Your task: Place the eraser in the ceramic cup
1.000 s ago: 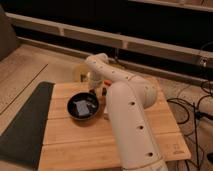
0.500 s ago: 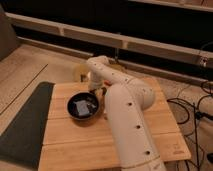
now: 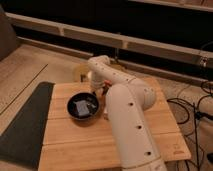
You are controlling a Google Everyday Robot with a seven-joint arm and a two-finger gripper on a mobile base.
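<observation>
Here, end effector (image 3: 102,90) beside bowl (image 3: 71,107) rim (ceramic cup (image 3: 79,74) behind)

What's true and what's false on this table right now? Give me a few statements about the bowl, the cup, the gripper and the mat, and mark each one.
1. The bowl sits on the table. True.
2. The cup stands inside the bowl. False: it stands apart from the bowl, behind it at the table's far edge.
3. The gripper is low, by the bowl's far right rim. True.
4. The mat lies on the picture's right side. False: it lies along the table's left side in the picture.
5. The bowl holds nothing. False: a small pale object lies in it.
</observation>
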